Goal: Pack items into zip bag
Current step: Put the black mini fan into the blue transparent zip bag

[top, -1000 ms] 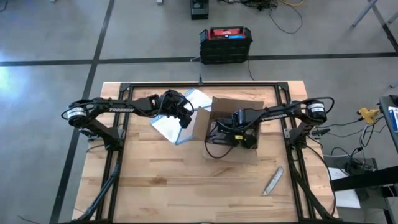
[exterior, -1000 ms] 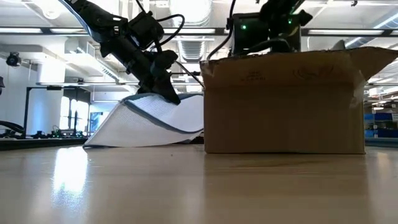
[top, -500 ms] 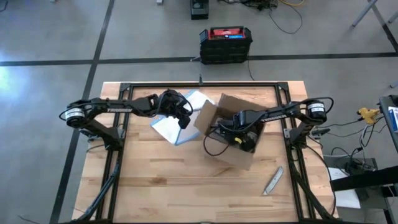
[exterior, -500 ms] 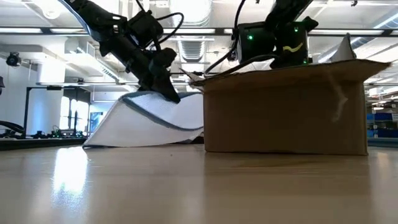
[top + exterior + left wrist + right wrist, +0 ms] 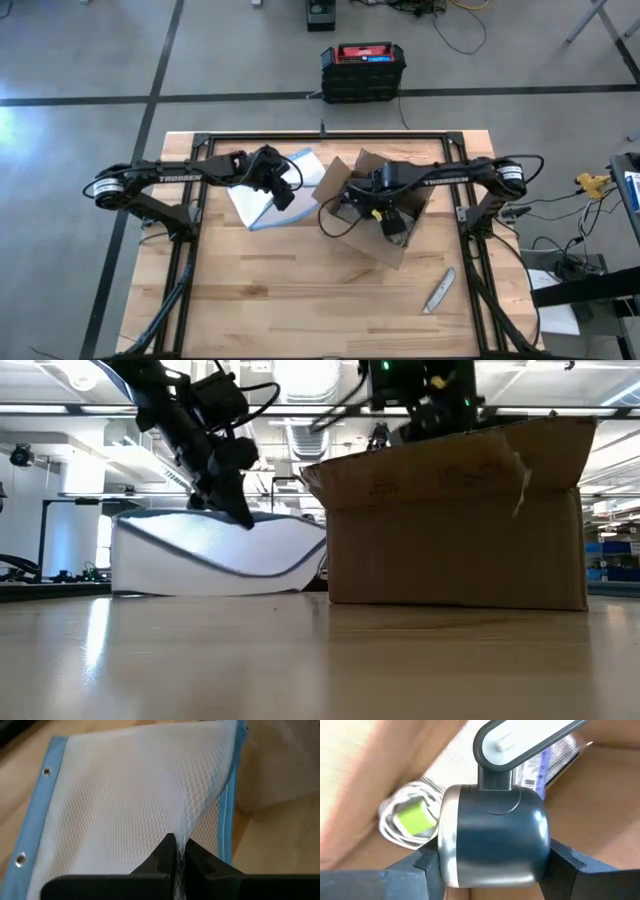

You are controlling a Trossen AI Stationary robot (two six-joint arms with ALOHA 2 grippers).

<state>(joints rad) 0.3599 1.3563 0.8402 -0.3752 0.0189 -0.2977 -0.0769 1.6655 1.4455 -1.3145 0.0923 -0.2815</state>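
The zip bag (image 5: 258, 200) is white mesh with a blue border and lies left of the brown cardboard box (image 5: 400, 242); one side rests on the table. My left gripper (image 5: 284, 198) is shut on its mesh (image 5: 125, 795). My right gripper (image 5: 385, 203) points down over the open box, shut on a dark grey rounded item (image 5: 492, 835) with a light grey curved arm (image 5: 520, 740). In the box lie a coiled white cable with a green tag (image 5: 410, 820) and a printed packet (image 5: 545, 762). My left gripper pinches a raised fold of the bag's mesh (image 5: 181, 845) between its two fingers, close to the blue-edged side (image 5: 227, 815). The fingers slant down from the table's left. The mesh is drawn up to them; the bag's other side stays on the table. My right gripper has the item's dark rounded body (image 5: 492, 870) between its two fingers (image 5: 420, 865), one on each opposite side. The fingers come from above, pointing down into the box. The light grey arm sticks out beyond the fingers.
A slim grey stick-like tool (image 5: 438, 290) lies near the table's front right. A black frame runs around the table's edge (image 5: 320, 137). A black case with a red top (image 5: 362, 68) stands on the floor behind the table. Bare wood lies in front of the box and bag.
My right gripper has risen from deep in the box and rolled about its axis; the box has turned about on the table. My left gripper has gone toward the table's left edge, drawing the bag that way, so the bag stands steeper at its left end.
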